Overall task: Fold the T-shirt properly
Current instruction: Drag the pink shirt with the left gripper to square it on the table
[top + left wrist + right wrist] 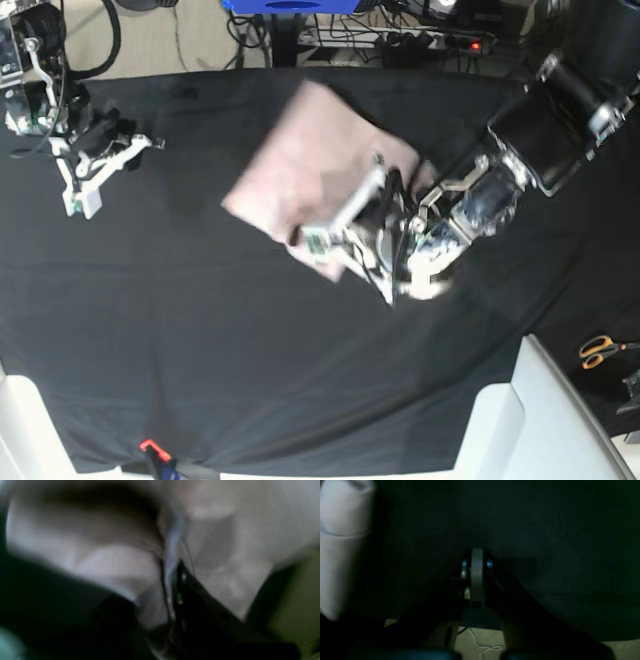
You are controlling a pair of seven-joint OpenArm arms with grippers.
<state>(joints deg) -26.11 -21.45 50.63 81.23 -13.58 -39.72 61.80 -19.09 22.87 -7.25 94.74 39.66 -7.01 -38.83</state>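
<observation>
The pale pink T-shirt [310,160] lies partly folded on the black table cloth [200,340] at the middle back. My left gripper [318,232] is at the shirt's near edge, shut on a fold of it. In the blurred left wrist view the pink T-shirt [225,555] fills the frame, and the left gripper [172,587] pinches a ridge of cloth between its dark fingers. My right gripper [82,195] is far to the left over bare cloth, away from the shirt. In the right wrist view the right gripper [477,555] is shut and empty.
Orange-handled scissors [600,350] lie off the table at the right. A white surface [540,420] stands at the front right corner. A small red object [150,447] sits at the front edge. A pale blurred shape [342,542] is at the right wrist view's left edge.
</observation>
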